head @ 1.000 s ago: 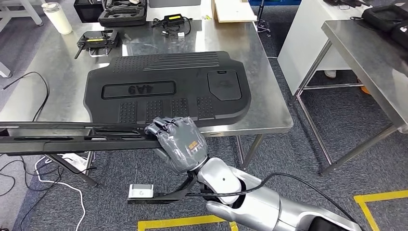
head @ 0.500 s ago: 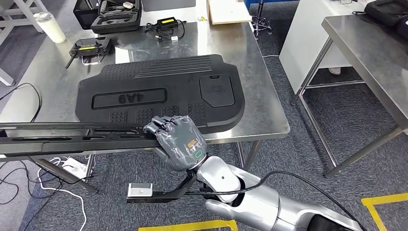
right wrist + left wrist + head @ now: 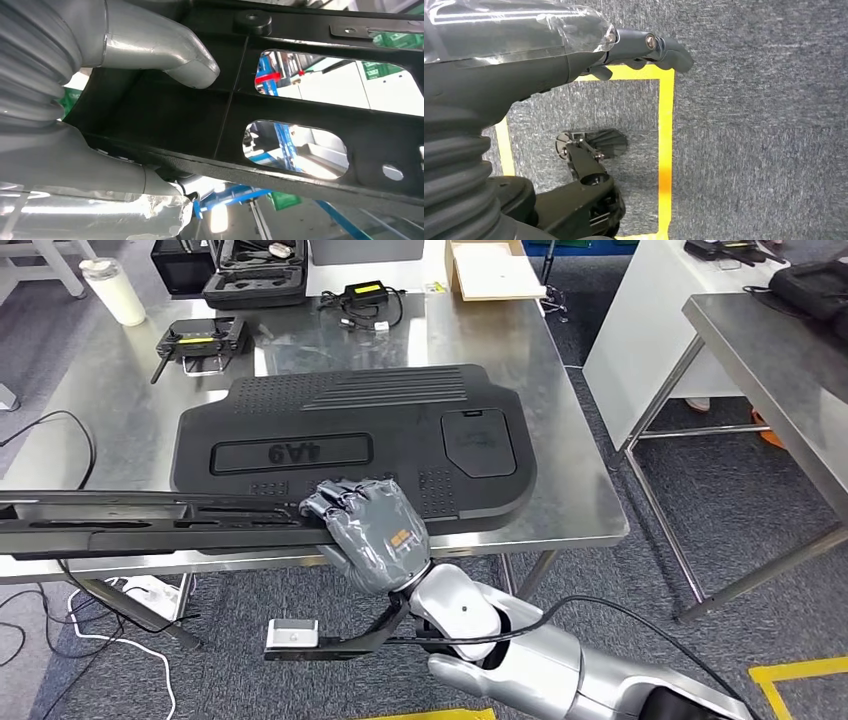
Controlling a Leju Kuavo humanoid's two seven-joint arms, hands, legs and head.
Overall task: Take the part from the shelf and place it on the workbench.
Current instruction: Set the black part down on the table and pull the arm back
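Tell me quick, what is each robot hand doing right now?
Left robot hand: holds nothing, fingers curled in.
Right robot hand: grips the long black part.

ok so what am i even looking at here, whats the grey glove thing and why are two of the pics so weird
It is a two-legged robot with silver arms and grey, glove-like hands. The wide picture comes from a camera high on its body, looking down. There its right hand grips one end of a long black part, held level over the near edge of a steel workbench.

On the workbench lie a big black cover, a controller with antennas, a charger with its cable, an open case and a white roll.

The other two pictures come from cameras at the wrists, so they look turned. The right wrist view shows the thumb and fingers close up on the black part. The left wrist view shows the left hand hanging over grey carpet with yellow tape, its fingers curled in and holding nothing.
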